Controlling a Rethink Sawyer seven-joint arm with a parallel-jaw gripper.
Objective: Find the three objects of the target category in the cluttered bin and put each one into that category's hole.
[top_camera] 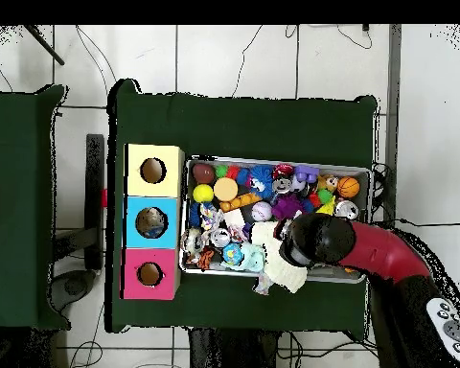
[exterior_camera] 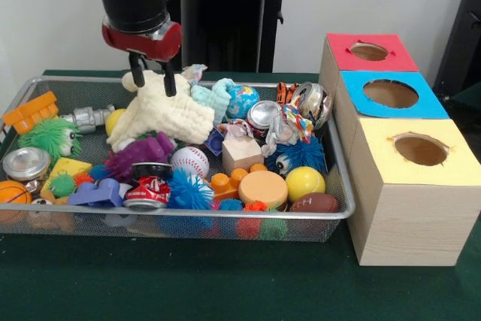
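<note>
A wire bin (exterior_camera: 225, 216) is heaped with toys, balls, cans, blocks and cloths. My gripper (exterior_camera: 154, 79) hangs over its far left part, shut on the peak of a cream cloth (exterior_camera: 161, 114), which spreads down from the fingers like a tent onto the pile. From above, the cream cloth (top_camera: 272, 264) reaches over the bin's (top_camera: 186, 216) edge beside the arm's dark head. Three wooden boxes stand beside the bin, with a red-topped hole (exterior_camera: 368, 51), a blue-topped hole (exterior_camera: 390, 93) and a yellow-topped hole (exterior_camera: 420, 149).
Near the cloth lie a light blue cloth (exterior_camera: 213, 99), a purple toy (exterior_camera: 139, 152), a baseball (exterior_camera: 190, 161), a wooden block (exterior_camera: 242, 154) and shiny cans (exterior_camera: 309, 101). A yellow ball (exterior_camera: 304, 182) and a small football (exterior_camera: 313, 202) sit at the bin's front right.
</note>
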